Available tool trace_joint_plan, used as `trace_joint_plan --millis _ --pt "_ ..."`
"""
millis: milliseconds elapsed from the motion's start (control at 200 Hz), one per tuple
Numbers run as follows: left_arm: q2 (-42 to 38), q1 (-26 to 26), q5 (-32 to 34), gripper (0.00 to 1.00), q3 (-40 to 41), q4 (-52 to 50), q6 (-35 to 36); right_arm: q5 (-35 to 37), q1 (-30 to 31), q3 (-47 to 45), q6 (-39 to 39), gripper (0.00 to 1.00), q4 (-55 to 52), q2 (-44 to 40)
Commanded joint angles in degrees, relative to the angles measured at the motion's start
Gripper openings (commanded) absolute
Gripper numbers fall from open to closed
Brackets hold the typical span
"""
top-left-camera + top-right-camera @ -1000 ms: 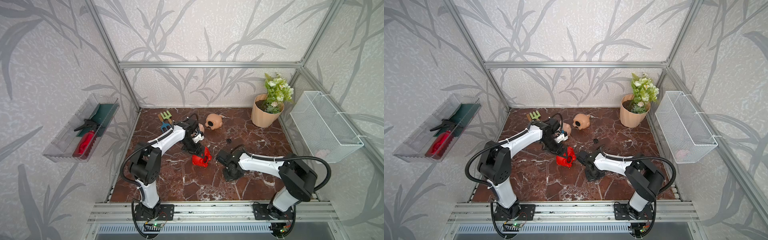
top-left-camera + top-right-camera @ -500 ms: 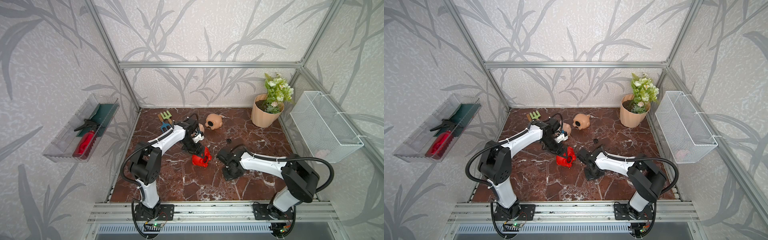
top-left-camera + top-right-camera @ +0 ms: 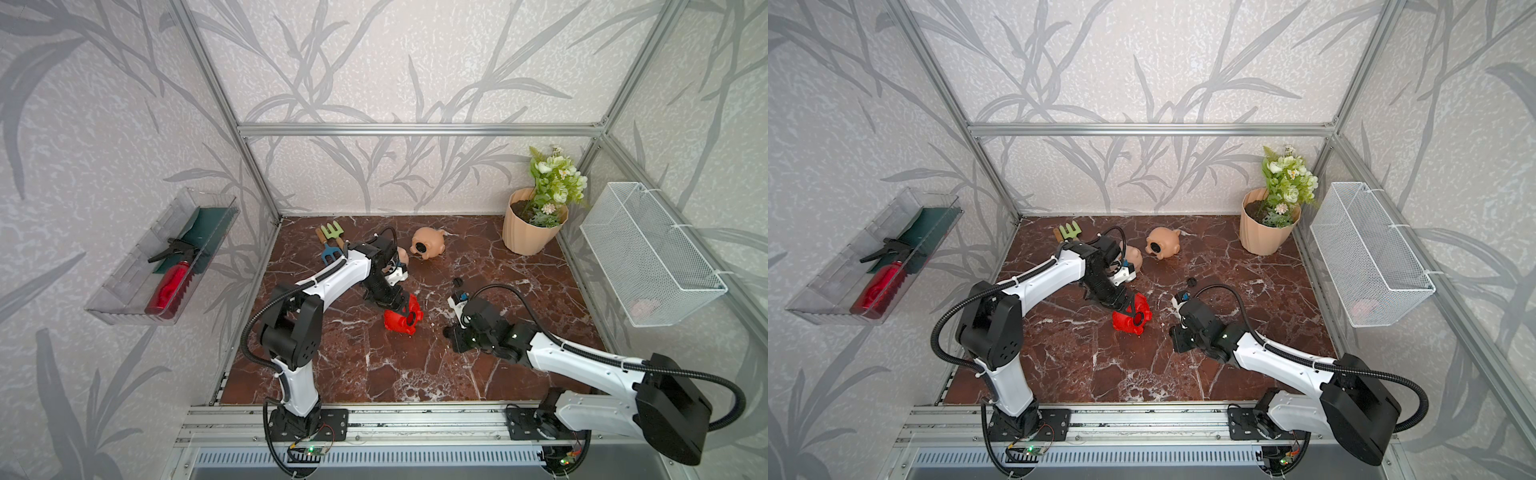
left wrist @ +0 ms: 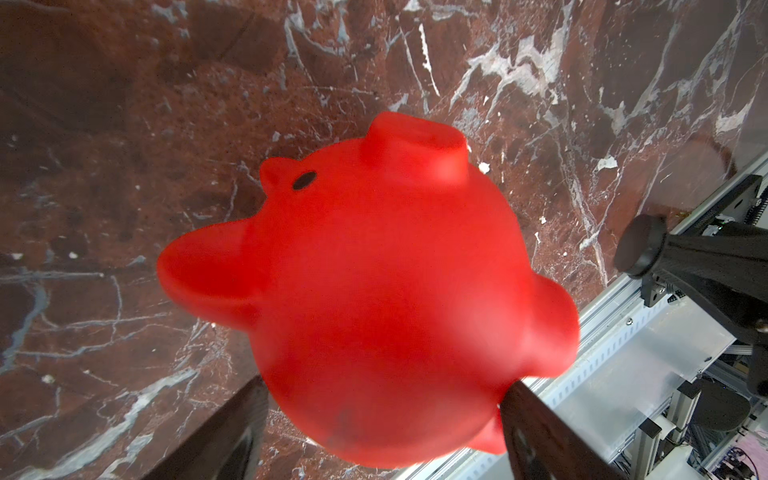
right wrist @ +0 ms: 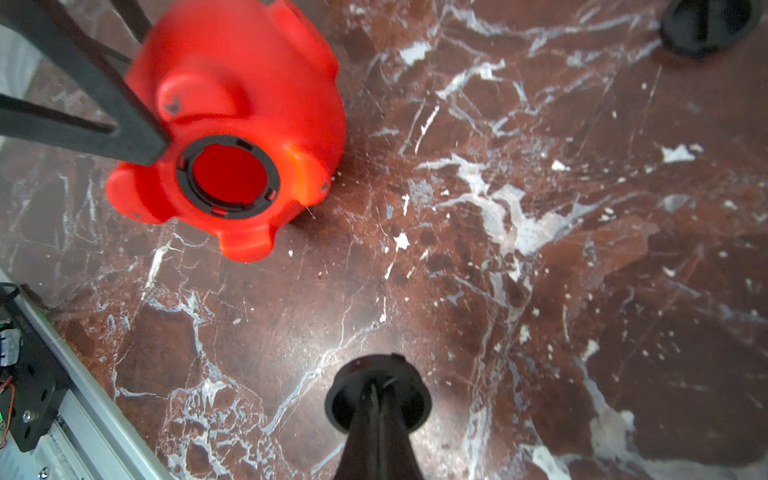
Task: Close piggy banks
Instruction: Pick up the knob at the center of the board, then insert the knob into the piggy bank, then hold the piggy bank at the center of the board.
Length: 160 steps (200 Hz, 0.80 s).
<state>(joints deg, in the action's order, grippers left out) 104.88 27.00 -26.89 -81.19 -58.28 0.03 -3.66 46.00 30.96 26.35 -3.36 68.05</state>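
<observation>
Clamping the red piggy bank point(image 3: 402, 320), left hand point(image 3: 394, 306) sits near right hand point(image 5: 377, 395) pinching black plug point(image 5: 345, 395).

I work in a robot lab test cell, dressed up like a garden corner. A silver aluminium profile frame point(image 3: 415, 129) boxes me in. Its panels are covered with grey leaf-print wallpaper point(image 3: 415, 62), and the floor is a red-brown marble-pattern slab point(image 3: 374, 365). My black arm bases point(image 3: 305, 424) are bolted to a slotted aluminium rail point(image 3: 415, 428), next to a bare circuit board with a green light point(image 3: 309, 449). The props look staged: a ribbed peach pot of green and white flowers point(image 3: 523, 237), plus a white wire-mesh basket point(image 3: 648, 257) and a clear plastic tray point(image 3: 108, 309) hung on the walls.
</observation>
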Motion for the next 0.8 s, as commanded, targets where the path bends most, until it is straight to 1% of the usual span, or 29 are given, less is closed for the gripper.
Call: trace_joint_plan --millis 0,240,365,520,640,795 --pt "1.0 0.0 1.8 0.85 -0.2 -1.4 0.8 -1.0 -0.5 -3.6 -3.6 0.00 18.0 -2.5" --pt "1.2 0.0 1.7 0.85 -0.2 -1.2 0.7 -1.7 -0.5 -9.6 -5.7 0.00 34.0 -1.7" --pt "1.0 0.0 1.7 0.85 -0.3 -1.3 0.7 -2.8 -0.5 -11.3 -7.7 0.00 41.0 1.2" --pt "1.0 -0.1 1.8 0.85 -0.3 -1.3 0.8 -5.8 -0.4 -11.9 -11.5 0.00 48.0 5.5" --pt "0.9 -0.1 1.8 0.85 -0.4 -1.4 0.8 -8.3 -0.5 -11.0 -14.9 0.00 49.3 8.3" --pt "1.0 -0.1 1.8 0.85 -0.5 -1.5 0.8 -11.5 -0.5 -8.5 -20.1 0.00 46.4 11.2"
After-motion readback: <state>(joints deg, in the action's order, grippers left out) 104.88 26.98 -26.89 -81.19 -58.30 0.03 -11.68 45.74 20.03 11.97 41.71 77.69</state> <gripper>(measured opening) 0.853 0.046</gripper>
